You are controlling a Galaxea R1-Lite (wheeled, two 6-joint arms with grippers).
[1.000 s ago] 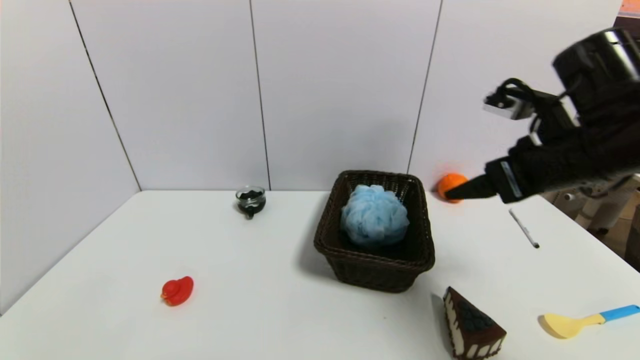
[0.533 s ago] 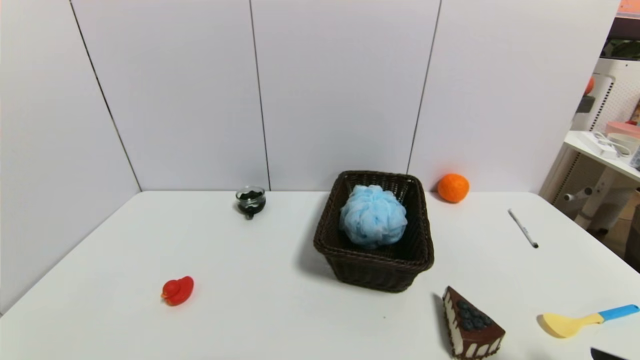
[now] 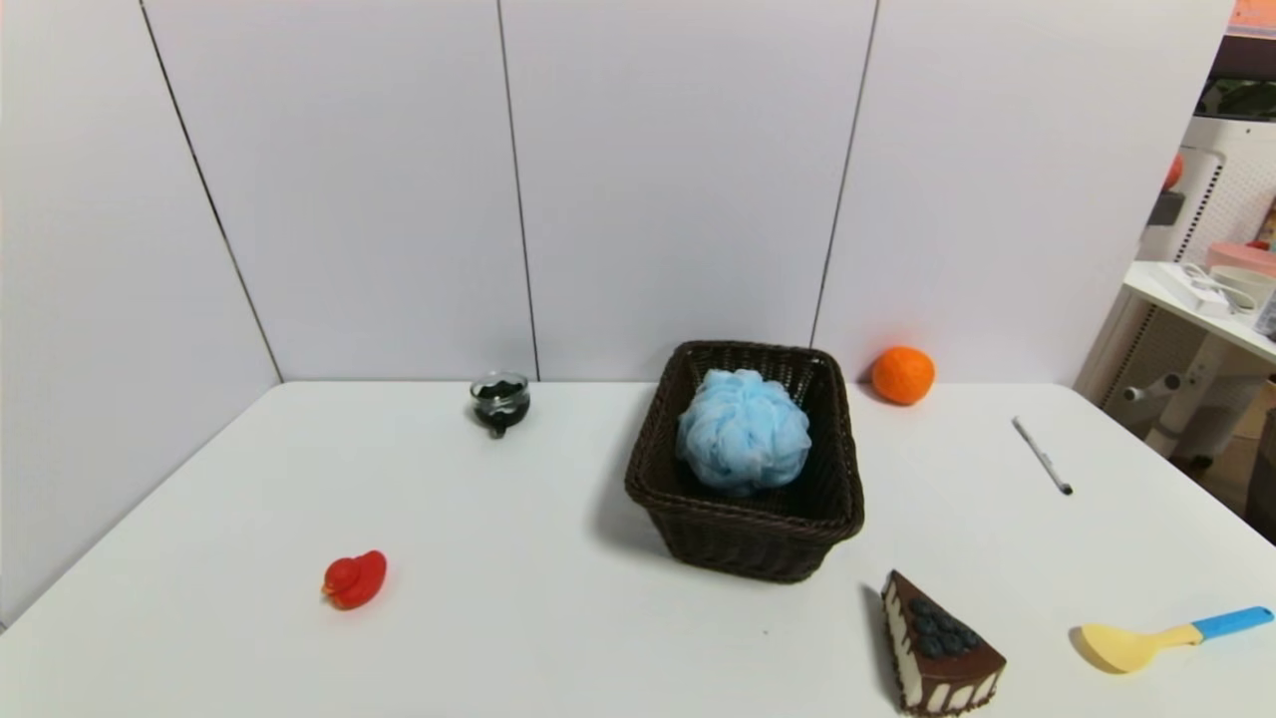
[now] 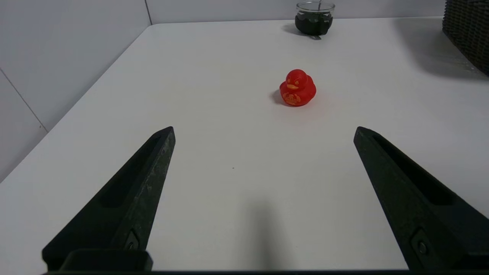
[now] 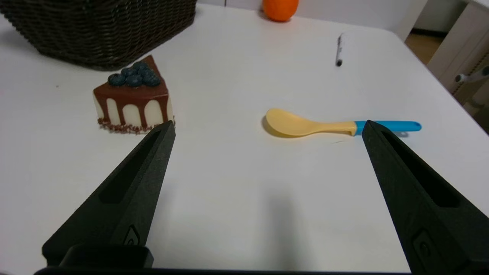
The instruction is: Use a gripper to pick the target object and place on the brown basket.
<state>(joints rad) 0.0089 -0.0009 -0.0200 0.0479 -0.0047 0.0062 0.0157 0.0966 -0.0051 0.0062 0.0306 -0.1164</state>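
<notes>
The light blue mesh bath pouf (image 3: 744, 430) lies inside the brown wicker basket (image 3: 678, 494) at the middle of the white table. The basket's wall also shows in the right wrist view (image 5: 99, 30) and its corner in the left wrist view (image 4: 468, 26). Neither gripper shows in the head view. My left gripper (image 4: 263, 131) is open and empty, low over the table's near left, facing a red duck. My right gripper (image 5: 267, 128) is open and empty, low over the table's near right, between the cake and the spoon.
On the table stand a red rubber duck (image 3: 353, 580), a small glass jar with dark contents (image 3: 499, 400), an orange ball (image 3: 902, 374) by the wall, a pen (image 3: 1043, 456), a toy cake slice (image 3: 937, 656) and a yellow spoon with a blue handle (image 3: 1166, 638). A shelf stands off the right edge.
My right arm, raised at the upper right a second ago, has dropped out of the head view. The pouf is unchanged in the basket.
</notes>
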